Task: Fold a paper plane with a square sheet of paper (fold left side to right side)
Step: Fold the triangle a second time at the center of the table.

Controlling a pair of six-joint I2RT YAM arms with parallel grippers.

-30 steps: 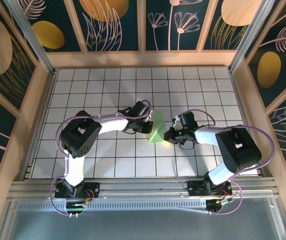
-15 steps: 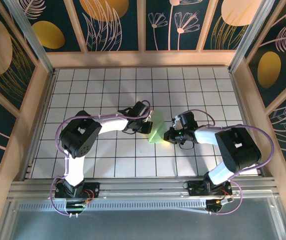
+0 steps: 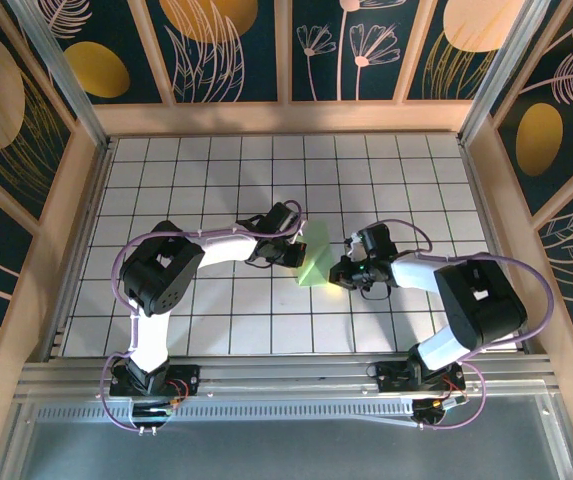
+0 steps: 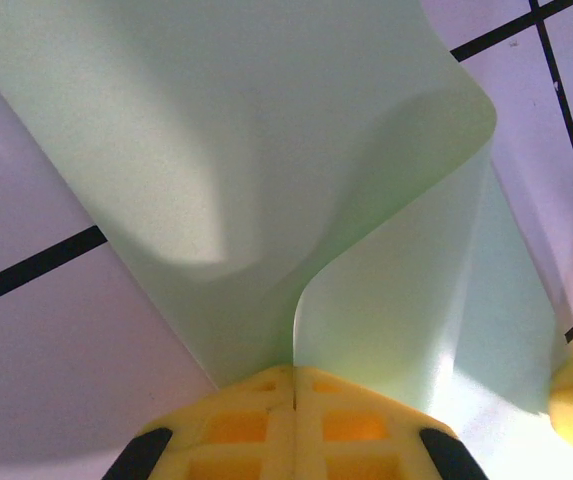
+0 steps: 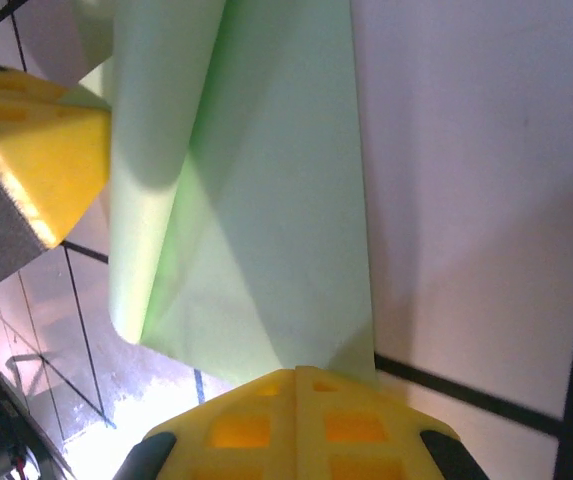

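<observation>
The square sheet of paper (image 3: pixel 317 258) is pale green, the left gripper (image 4: pixel 294 375) yellow, the table (image 3: pixel 166 170) white, gridded seemingly black.

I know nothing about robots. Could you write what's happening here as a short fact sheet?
thing being worked: thin pale green sheet of paper
paper shape: bent over itself in a loose curl, not pressed flat, no pointed plane yet
surface: white tabletop with black grid lines
left gripper: yellow fingers shut, pinching one edge of the paper
right gripper: yellow fingers shut, tips over the paper's near right corner, not gripping it
layout: paper between the two grippers, near the table's middle
</observation>
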